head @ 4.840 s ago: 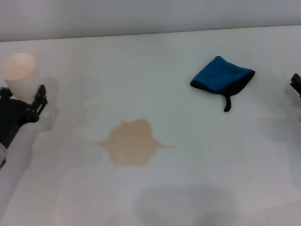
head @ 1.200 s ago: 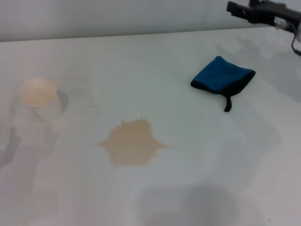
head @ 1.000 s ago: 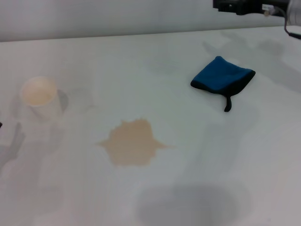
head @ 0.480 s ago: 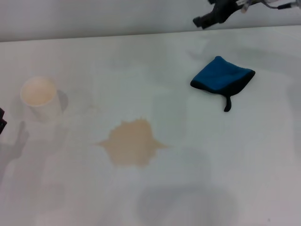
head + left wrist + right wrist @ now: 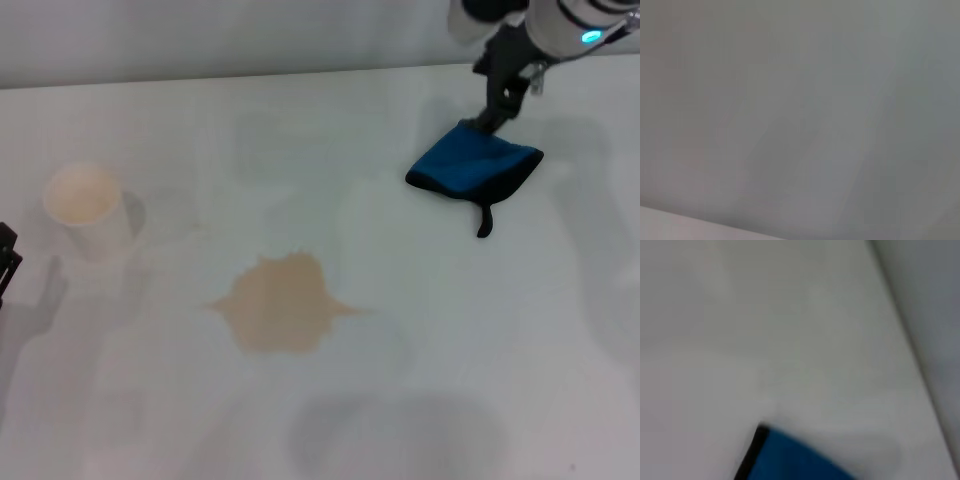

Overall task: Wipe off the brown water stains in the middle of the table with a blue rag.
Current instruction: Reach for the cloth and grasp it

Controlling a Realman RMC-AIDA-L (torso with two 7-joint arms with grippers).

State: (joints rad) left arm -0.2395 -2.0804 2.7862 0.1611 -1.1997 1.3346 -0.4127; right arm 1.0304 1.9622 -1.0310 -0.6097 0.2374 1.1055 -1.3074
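The blue rag (image 5: 474,165) lies folded at the right rear of the white table (image 5: 450,330), its black loop strap pointing toward me. My right gripper (image 5: 494,116) reaches down from above and hangs just over the rag's far edge. A corner of the rag (image 5: 790,457) with its black edging shows in the right wrist view. The brown water stain (image 5: 281,303) is a tan blotch near the table's middle, well left of the rag. My left gripper (image 5: 5,258) barely shows at the left edge of the head view.
A white paper cup (image 5: 88,208) stands upright at the left, between the stain and my left gripper. The table's far edge meets a pale wall just behind the rag. The left wrist view shows only a plain grey surface.
My right arm has swung in from the upper right, tilted downward and come over to the rag's far edge. The left gripper has drawn back to the left edge, leaving the cup standing.
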